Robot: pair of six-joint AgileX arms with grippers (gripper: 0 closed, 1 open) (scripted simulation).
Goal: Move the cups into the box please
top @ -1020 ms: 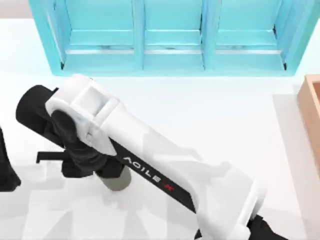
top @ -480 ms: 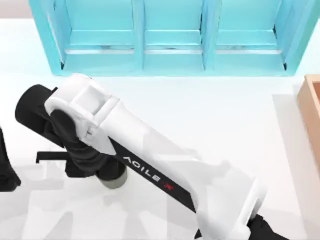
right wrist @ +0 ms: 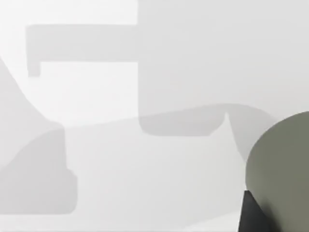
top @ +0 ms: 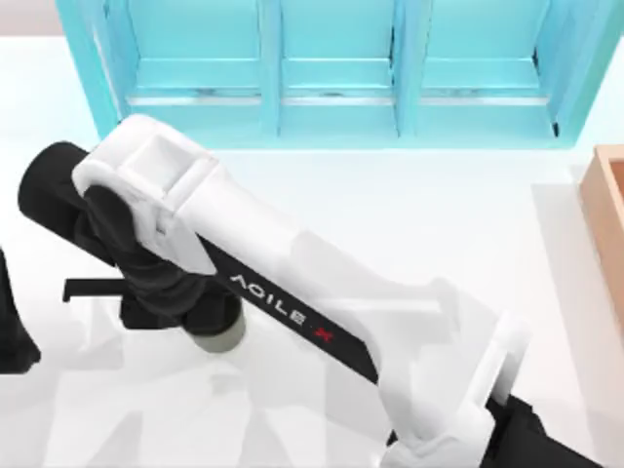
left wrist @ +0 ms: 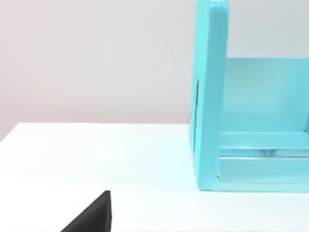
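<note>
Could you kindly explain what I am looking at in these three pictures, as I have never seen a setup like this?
This is a simulated pair of AgileX robot arms at a white table. One picture looks down from above; the other two come from cameras on each arm's wrist.

From above, the big white and black right arm reaches across to the table's left side, its pincer down over an olive cup. The right wrist picture shows that cup close up against the pincer. Whether it is gripped cannot be told.

The left arm waits at the left edge. At the back stands a cyan shelf. A tan box sits at the right edge.
</note>
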